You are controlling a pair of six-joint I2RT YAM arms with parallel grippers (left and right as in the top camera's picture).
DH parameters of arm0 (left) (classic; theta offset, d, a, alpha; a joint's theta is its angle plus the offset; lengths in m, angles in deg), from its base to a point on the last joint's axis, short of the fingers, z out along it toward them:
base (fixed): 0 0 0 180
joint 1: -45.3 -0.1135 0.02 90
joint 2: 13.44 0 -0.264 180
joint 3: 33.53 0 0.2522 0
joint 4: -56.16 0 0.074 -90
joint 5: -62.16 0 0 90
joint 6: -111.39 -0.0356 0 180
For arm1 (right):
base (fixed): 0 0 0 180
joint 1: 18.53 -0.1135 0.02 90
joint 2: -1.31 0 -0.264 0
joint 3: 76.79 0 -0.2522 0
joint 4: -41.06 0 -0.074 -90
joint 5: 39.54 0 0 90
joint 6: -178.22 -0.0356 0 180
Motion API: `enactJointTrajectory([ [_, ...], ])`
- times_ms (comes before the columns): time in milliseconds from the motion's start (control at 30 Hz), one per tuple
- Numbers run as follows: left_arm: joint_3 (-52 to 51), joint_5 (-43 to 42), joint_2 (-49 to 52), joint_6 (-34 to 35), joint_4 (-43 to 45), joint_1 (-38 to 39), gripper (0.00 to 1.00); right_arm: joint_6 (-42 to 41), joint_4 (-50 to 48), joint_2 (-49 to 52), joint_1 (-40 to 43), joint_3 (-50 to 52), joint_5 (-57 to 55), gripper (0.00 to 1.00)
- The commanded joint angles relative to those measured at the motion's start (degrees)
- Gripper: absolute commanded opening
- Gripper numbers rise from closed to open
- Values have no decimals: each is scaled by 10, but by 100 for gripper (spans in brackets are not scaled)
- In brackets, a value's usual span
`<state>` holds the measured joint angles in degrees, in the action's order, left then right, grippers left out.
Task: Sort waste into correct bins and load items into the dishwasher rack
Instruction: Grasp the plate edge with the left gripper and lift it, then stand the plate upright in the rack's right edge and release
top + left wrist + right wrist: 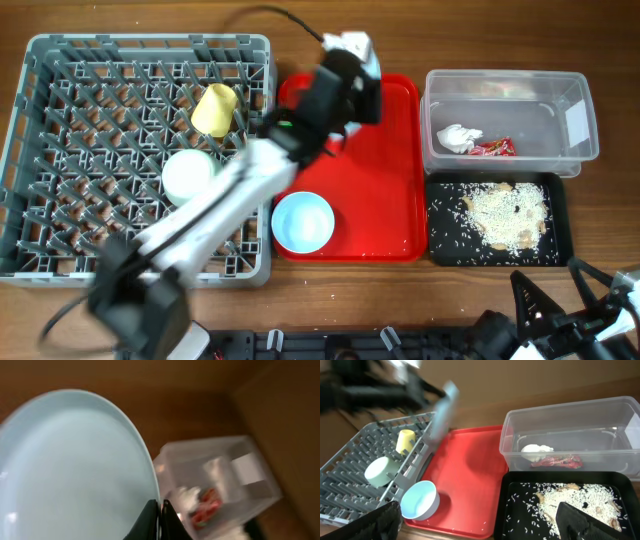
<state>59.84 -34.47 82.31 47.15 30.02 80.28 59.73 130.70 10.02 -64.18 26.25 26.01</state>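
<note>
Two dark fingers (pixel 147 519) of the left hand (pixel 160 512) pinch the thin rim of a smooth, round, pale-blue plate (pixel 75 470). The right hand (pixel 482 520) gapes wide, empty.

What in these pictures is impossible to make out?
Overhead: the left gripper mostly hides the pale blue round plate.
Left wrist: the plate runs off the frame's left and bottom edges.
Right wrist: motion blurs that gripper and plate.
All views: print on the red wrapper in the clear plastic bin is too small.
</note>
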Motion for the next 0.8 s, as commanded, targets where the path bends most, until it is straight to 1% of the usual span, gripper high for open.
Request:
enactJointTrajectory([
  [0, 13, -156, -80, 1, -14, -92, 4, -6, 0, -4, 0, 1, 1, 100],
  [100, 13, -308, -87, 26, -26, -202, 4, -6, 0, -4, 0, 1, 1, 100],
  [200, 13, -402, -66, 35, -45, -274, 4, -6, 0, -4, 0, 1, 1, 100],
  [300, 13, -502, -26, 35, -46, -341, 4, -6, 0, -4, 0, 1, 1, 100],
  [400, 13, -561, 5, 56, -46, -384, 4, -6, 0, -4, 0, 1, 1, 100],
  [467, 13, -575, 18, 56, -50, -399, 4, -6, 0, -4, 0, 1, 1, 100],
  [600, 13, -568, 31, 56, -61, -402, 4, -6, 0, -4, 0, 1, 1, 100],
  [700, 13, -524, 31, 56, -77, -402, 4, -6, 0, -4, 0, 1, 1, 100],
  [767, 13, -466, 34, 56, -102, -402, 4, -6, 0, -4, 0, 1, 1, 100],
])
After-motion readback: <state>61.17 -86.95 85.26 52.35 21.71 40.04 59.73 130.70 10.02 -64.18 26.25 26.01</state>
